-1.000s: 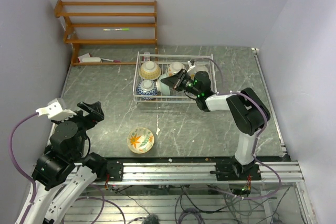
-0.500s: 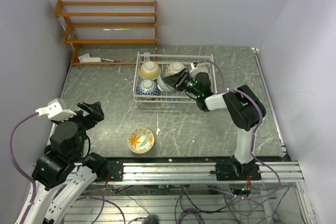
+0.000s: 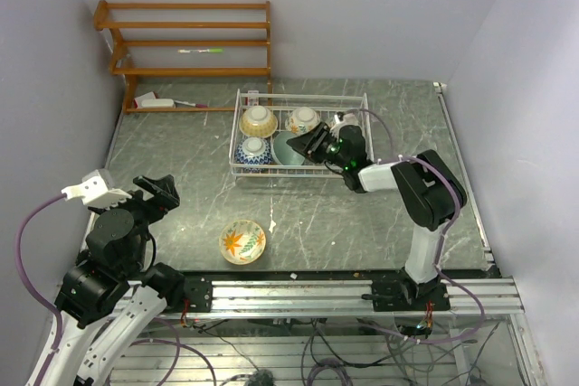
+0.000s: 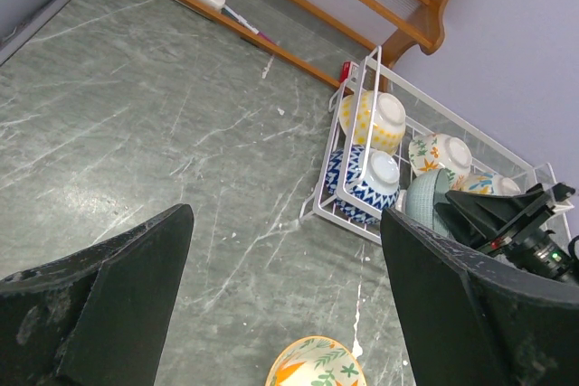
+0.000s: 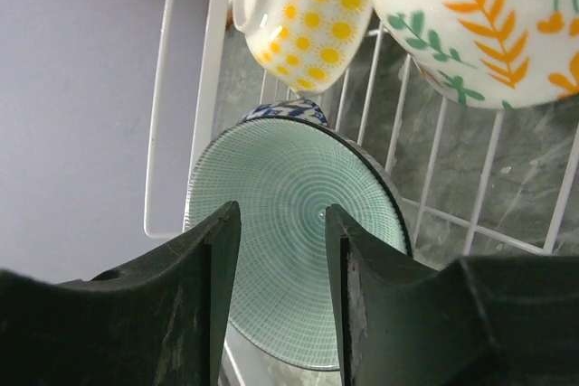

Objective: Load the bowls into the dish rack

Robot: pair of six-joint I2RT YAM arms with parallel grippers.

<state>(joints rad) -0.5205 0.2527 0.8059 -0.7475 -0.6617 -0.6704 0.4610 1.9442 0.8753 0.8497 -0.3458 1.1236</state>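
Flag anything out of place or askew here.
One leaf-patterned bowl sits alone on the table near the front edge, outside the dish rack. Inside the rack, the teal bowl stands on edge beside the blue-patterned bowl, its inside facing the right wrist camera. No breakage visible.

White wire dish rack, yellow-dotted bowl, orange-leaf bowl and blue-patterned bowl inside, foot up, teal bowl tilted beside blue, leaf-patterned bowl upright on table, well apart.
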